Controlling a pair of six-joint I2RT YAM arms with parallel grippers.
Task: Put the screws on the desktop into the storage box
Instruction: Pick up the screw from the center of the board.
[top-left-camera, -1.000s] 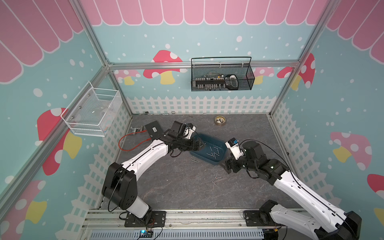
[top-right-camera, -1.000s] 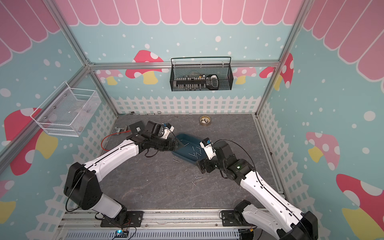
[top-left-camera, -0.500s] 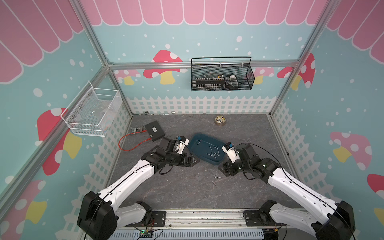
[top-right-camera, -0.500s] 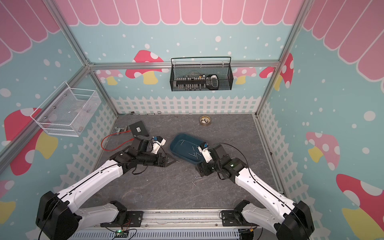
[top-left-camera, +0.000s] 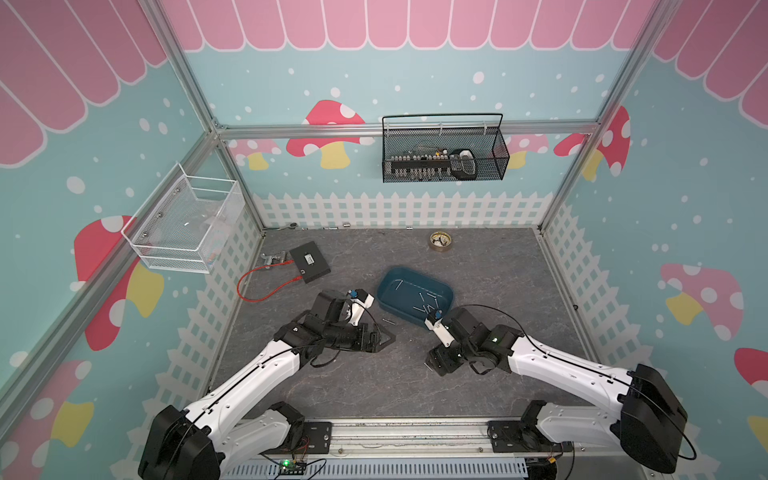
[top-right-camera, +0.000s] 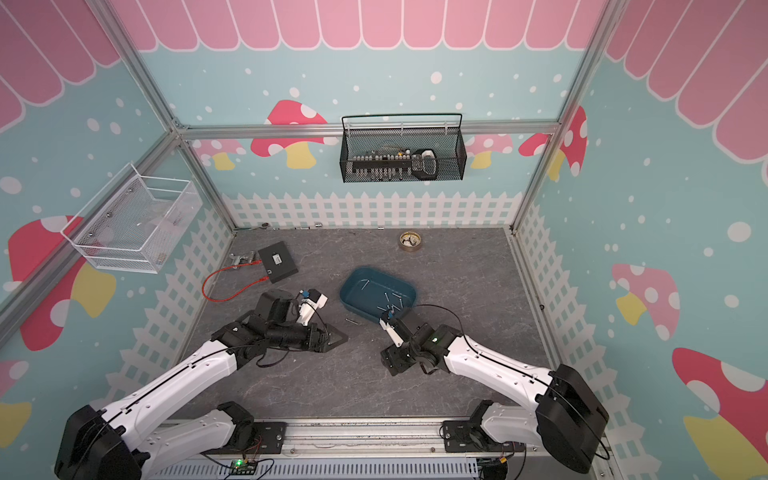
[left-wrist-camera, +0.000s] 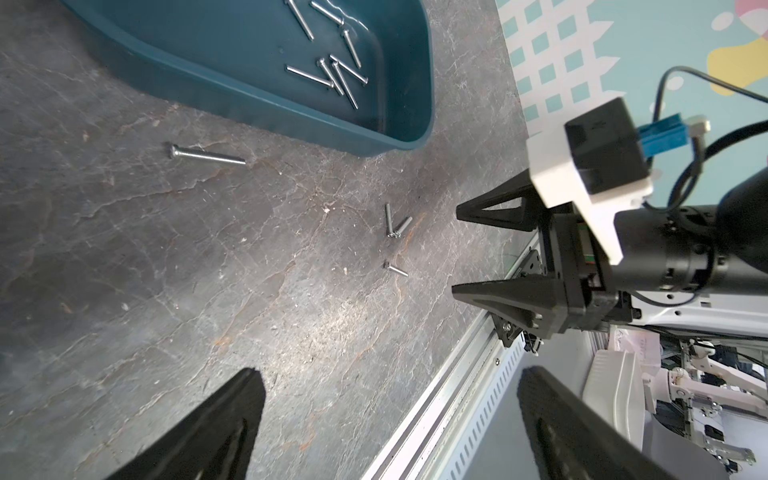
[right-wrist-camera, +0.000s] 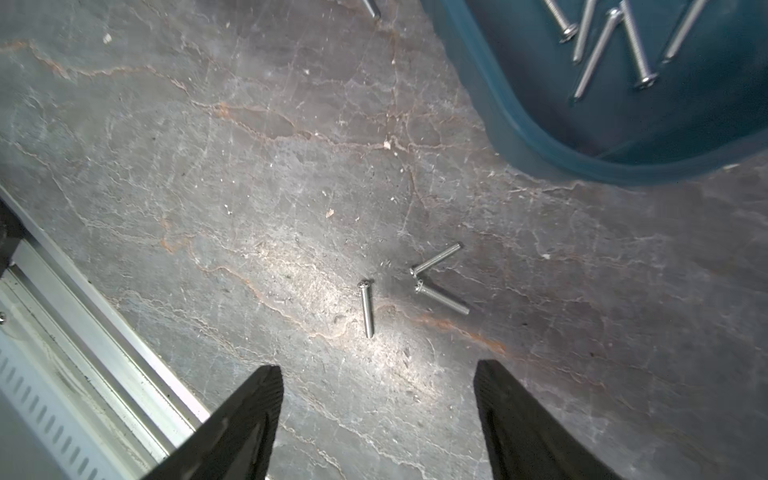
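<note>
Over the desktop (top-left-camera: 365, 386), between its front rail (right-wrist-camera: 104, 353) and the storage box (left-wrist-camera: 249, 102), right gripper (right-wrist-camera: 376, 368): jaws parted, empty, hanging above three loose screws (right-wrist-camera: 366, 307) on bare surface near the box's rounded corner. Left gripper (left-wrist-camera: 388, 376): jaws spread wide, holding nothing, facing the right one across open tabletop; a fourth screw (left-wrist-camera: 208, 156) lies alone close to the box's near wall. Several more screws (left-wrist-camera: 332, 75) rest inside the box, with bare desktop on every side.

My left arm (top-left-camera: 266, 365) and right arm (top-left-camera: 557, 365) stretch forward, angled inward, left gripper (left-wrist-camera: 390, 382) and right gripper (right-wrist-camera: 378, 370) both spread wide, empty.
</note>
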